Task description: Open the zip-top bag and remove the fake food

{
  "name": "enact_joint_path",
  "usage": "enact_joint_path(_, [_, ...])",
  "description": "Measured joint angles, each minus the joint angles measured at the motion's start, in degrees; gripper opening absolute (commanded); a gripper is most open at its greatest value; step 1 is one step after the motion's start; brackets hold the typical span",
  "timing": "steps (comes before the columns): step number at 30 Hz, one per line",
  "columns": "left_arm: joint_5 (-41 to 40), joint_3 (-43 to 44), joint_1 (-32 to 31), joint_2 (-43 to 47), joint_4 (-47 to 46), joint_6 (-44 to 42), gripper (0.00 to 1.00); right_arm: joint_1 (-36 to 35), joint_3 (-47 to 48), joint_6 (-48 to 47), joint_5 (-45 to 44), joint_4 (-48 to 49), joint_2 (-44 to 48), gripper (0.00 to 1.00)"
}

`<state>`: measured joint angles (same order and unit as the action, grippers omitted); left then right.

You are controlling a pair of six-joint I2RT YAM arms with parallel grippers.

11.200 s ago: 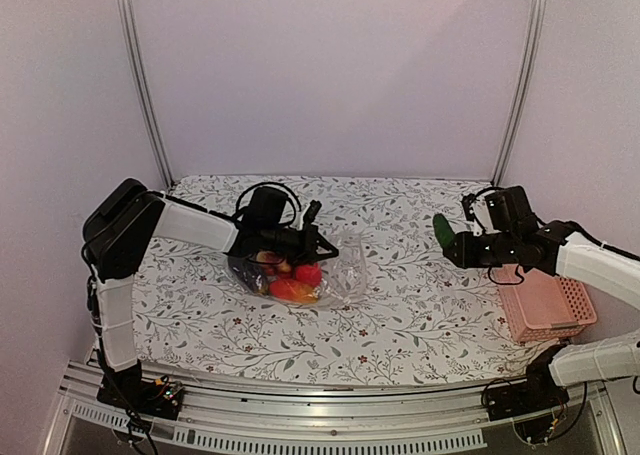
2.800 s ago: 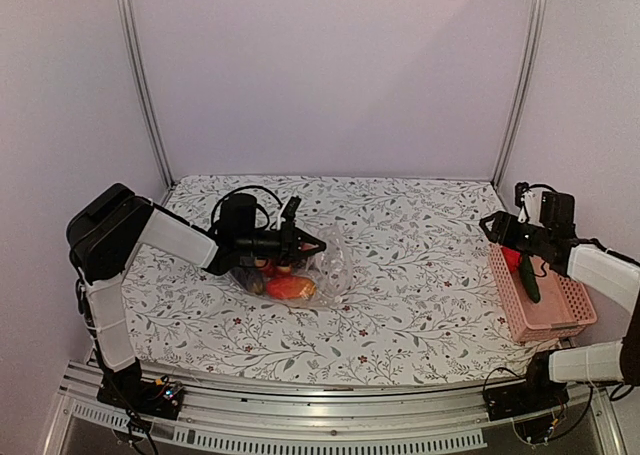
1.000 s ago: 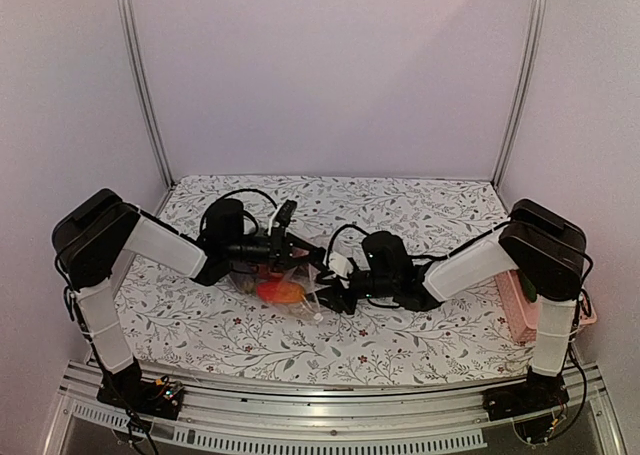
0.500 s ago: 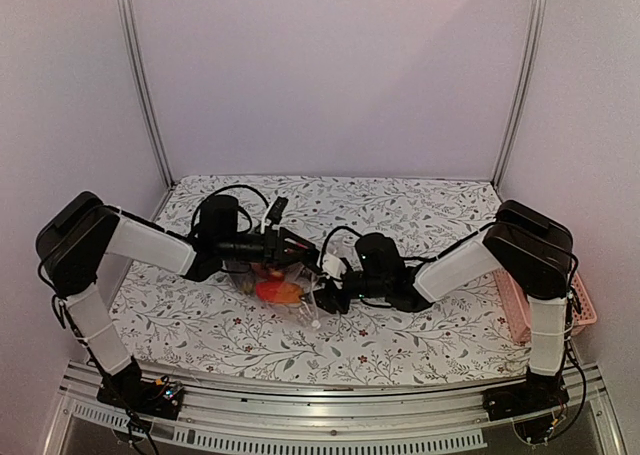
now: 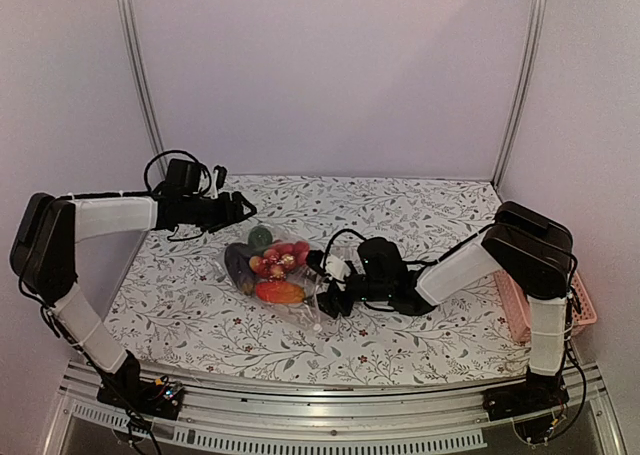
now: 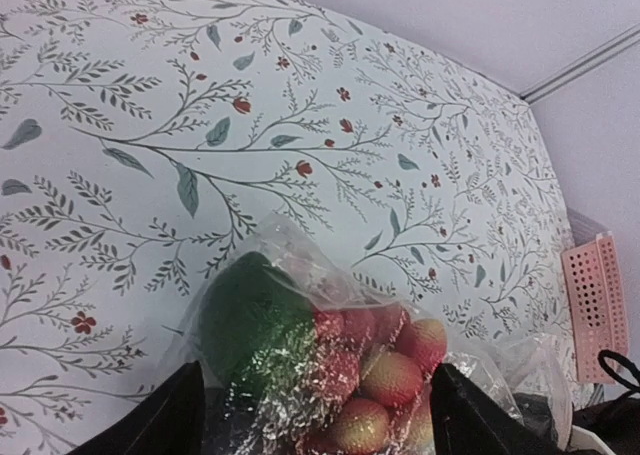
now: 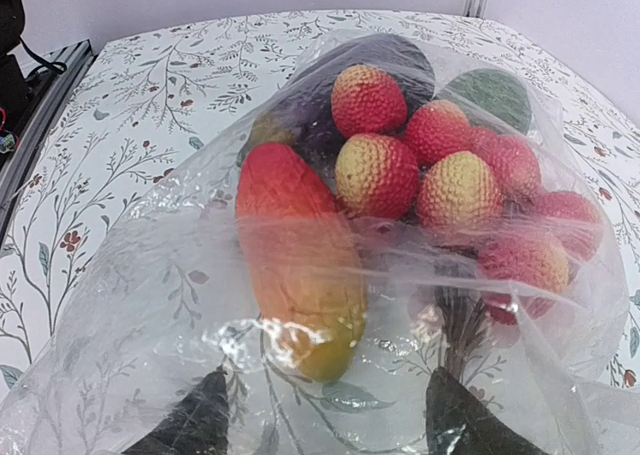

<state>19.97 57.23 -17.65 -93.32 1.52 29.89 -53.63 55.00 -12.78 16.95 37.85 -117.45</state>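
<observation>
The right end effector [image 7: 330, 407], jaws spread at the bag [image 7: 150, 305] mouth, should pinch one lip only; the left end effector [image 6: 318, 393], also open, goes to the bag's closed end.

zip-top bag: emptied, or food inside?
Not empty. In the right wrist view the fake food, red, orange and dark green pieces, lies under the clear plastic of the zip-top bag.
</observation>
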Motion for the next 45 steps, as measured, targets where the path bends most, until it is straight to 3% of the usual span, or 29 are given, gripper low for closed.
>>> enact_joint_path(4, [-4.5,5.4,0.9,-3.4,6.1,-4.7,0.77,0.0,0.0,0.8,-0.6,-0.1,0.0,0.67])
enact_joint_path(10, [-5.9,5.5,1.0,-10.4,11.3,-7.7,0.7,0.0,0.0,1.7,-1.7,-0.6,0.0,0.69])
enact_joint_path(19, [-3.0,2.5,0.4,-11.8,9.8,-8.1,0.14,0.0,1.3,2.8,-2.4,-1.6,0.0,0.73])
enact_joint_path(23, [-1.9,1.5,-0.2,-11.8,8.2,-7.4,0.0,0.0,3.5,2.7,-2.2,-3.2,-0.2,0.74])
enact_joint_path(39, [0.6,0.0,-0.5,-11.7,5.7,-5.8,0.0,0.0,10.9,-2.4,3.3,-11.5,-5.2,0.76])
enact_joint_path(45, [1.0,0.0,-0.5,-11.7,5.6,-5.8,0.0,0.0,11.4,-4.4,4.3,-15.0,-5.8,0.66])
